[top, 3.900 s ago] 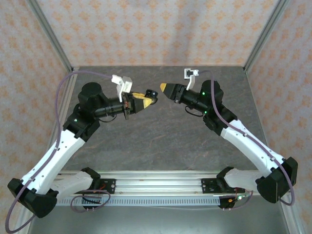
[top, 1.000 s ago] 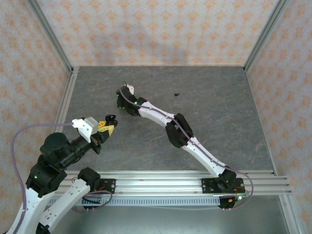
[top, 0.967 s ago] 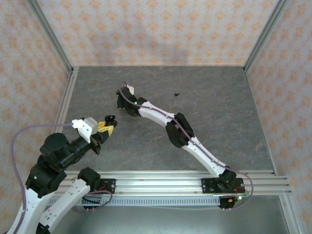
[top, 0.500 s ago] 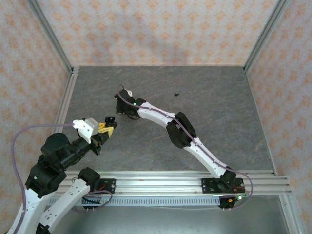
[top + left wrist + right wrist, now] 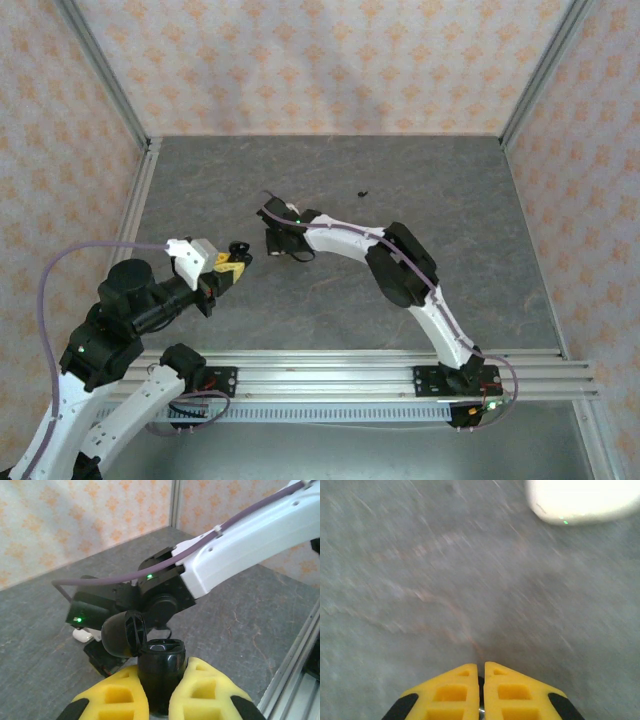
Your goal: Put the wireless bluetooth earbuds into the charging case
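**Status.** I judge the task to be at an early stage, with no insertion evident. I cannot tell whether either of the earbuds is seated. Picking, aligning and pressing them in all appear to remain.

**Left gripper** [image 5: 161, 680]. In the left wrist view, its yellow padded fingers are clamped on a glossy black plastic container [image 5: 161, 662]. The container is held upright, clear of the grey stone-pattern table [image 5: 330, 300]. The container's round black hinged lid [image 5: 124, 634] stands open and is tipped back. The interior is too dark for me to inspect.

**Right gripper** [image 5: 480, 672]. In the right wrist view, the yellow pads are pressed together with nothing visible between them. The gripper points down at the table. This view is blurred, so I treat fine detail as unreliable.

**Charging case.** I take the small white glossy plastic charging case [image 5: 580, 500], a rounded pebble shape, to be the task's target.
- It lies on the table ahead of the right fingertips and off to one side, near them but apart.
- A green point of light sits on its surface, which I judge to be a reflected indicator lamp.
- The left wrist view shows a white edge of it on the table beneath the right arm's wrist.
- I cannot tell whether its lid is open or shut.
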You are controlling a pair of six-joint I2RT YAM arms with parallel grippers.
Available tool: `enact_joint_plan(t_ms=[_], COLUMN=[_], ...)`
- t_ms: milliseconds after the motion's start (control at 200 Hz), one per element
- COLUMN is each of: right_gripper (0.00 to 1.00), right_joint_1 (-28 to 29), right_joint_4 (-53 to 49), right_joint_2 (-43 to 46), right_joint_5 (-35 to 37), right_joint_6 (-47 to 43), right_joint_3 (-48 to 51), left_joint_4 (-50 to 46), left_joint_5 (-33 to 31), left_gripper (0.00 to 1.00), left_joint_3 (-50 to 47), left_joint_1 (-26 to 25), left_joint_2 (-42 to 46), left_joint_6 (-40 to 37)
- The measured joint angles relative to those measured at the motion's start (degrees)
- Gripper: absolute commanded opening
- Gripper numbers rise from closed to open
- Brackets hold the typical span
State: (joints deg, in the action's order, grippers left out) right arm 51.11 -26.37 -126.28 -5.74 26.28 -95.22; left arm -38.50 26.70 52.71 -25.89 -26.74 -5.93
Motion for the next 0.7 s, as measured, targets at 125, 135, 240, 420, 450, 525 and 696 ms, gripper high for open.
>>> enact_joint_plan(t_ms=[125, 135, 240, 420, 450, 525, 696], right_gripper=[0.11, 0.11, 0.13, 0.13, 0.13, 0.13, 0.14], right_joint_1=[-1.5, -1.7, -3.9, -5.0, -4.9, -4.8, -4.8], right_joint_4=[-0.7, -0.9, -3.3, -7.3, -8.0, -9.6, -12.2], right_joint_2=[6.4, 6.8, 10.6, 13.0, 13.0, 13.0, 12.9], right_joint_5=[0.5, 0.5, 0.8, 0.8, 0.8, 0.8, 1.8], right_joint_6=[-0.9, -0.9, -1.1, -1.1, -1.1, -1.1, -2.1], right_joint_3=[9.1, 9.6, 13.7, 13.6, 13.3, 12.4, 10.8], left_joint_4=[3.2, 3.5, 5.0, 6.7, 6.9, 7.5, 8.1], left_joint_5=[1.6, 1.7, 2.9, 3.5, 3.6, 4.0, 4.4], left_gripper=[0.00, 0.00, 0.00, 0.00, 0.00, 0.00, 0.00], left_joint_3=[-1.4, -1.5, -1.9, -1.9, -1.9, -2.3, -3.3], left_joint_1=[0.0, 0.0, 0.0, 0.0, 0.0, 0.0, 0.0], left_joint_2=[-0.2, -0.3, -1.6, -3.9, -4.1, -4.4, -5.0], left_joint_6=[0.5, 0.5, 0.8, 1.4, 1.4, 1.6, 1.6])
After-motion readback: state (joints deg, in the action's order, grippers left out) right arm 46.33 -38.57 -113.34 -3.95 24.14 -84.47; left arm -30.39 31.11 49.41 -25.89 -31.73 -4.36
